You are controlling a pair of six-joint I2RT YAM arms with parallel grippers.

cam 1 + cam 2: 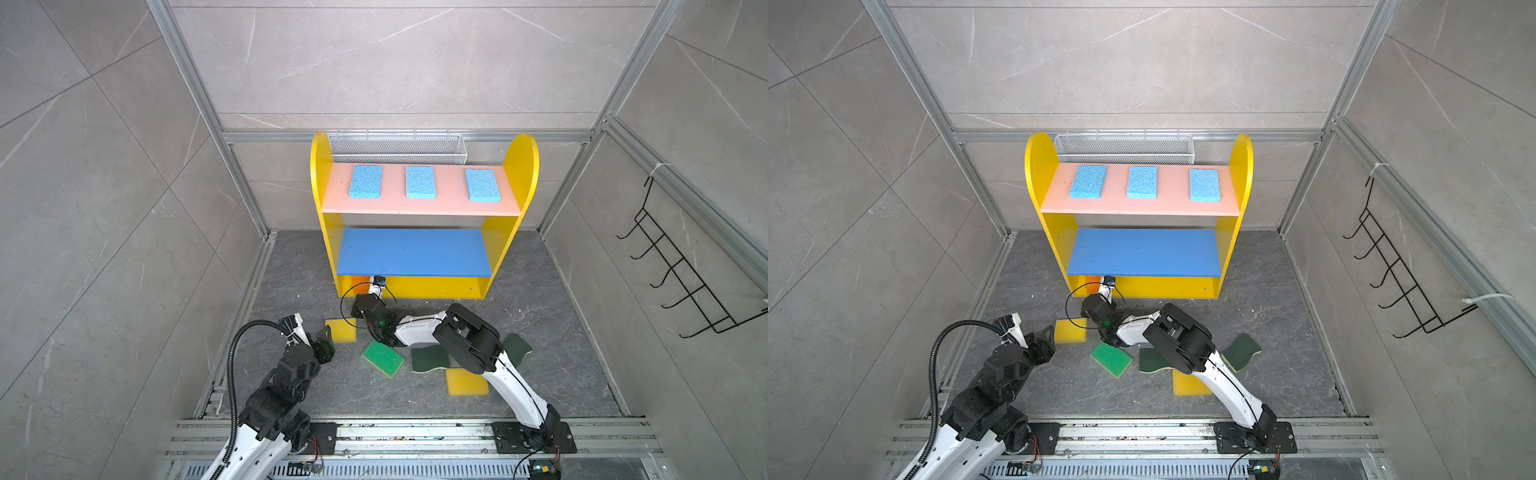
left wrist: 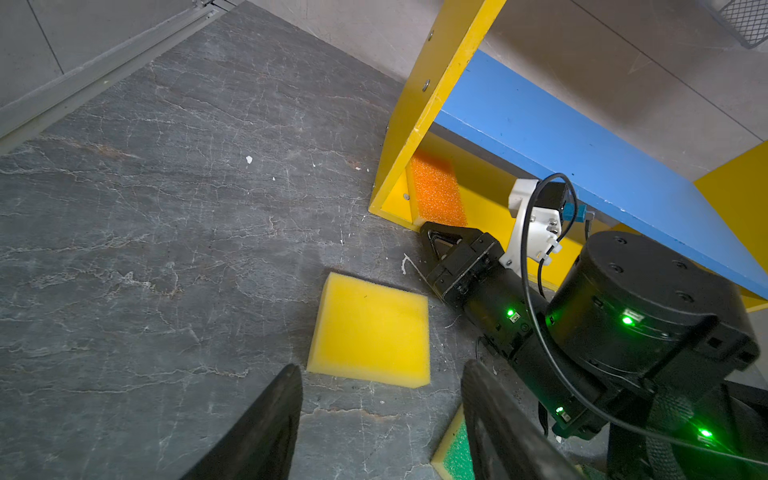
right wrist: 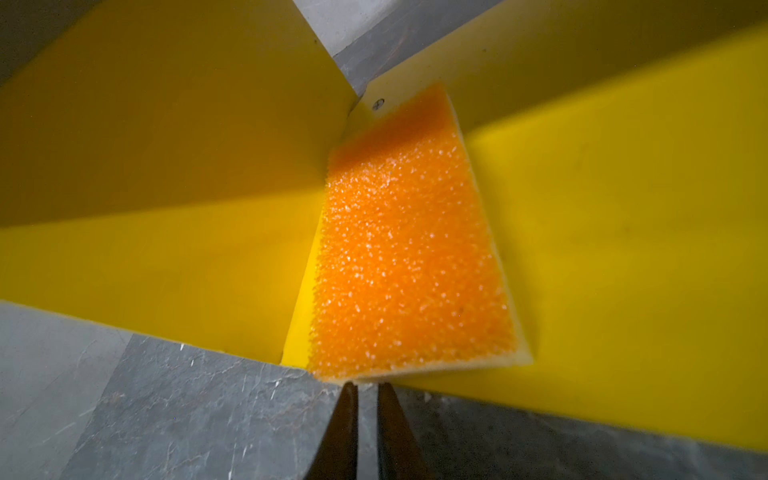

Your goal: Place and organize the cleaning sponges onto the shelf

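Observation:
The yellow shelf stands at the back. On its pink top board three light blue sponges lie in a row; the blue middle board is bare. An orange sponge lies in the left corner of the bottom board. My right gripper is shut, its tips against that sponge's near edge. On the floor are a yellow sponge, a bright green one, two dark-green scourers and a second yellow sponge. My left gripper is open and empty, just short of the first yellow sponge.
A white mesh basket hangs behind the shelf. A black wire hook rack is on the right wall. My right arm stretches over the scourers and the green sponge. Aluminium rails run along the front.

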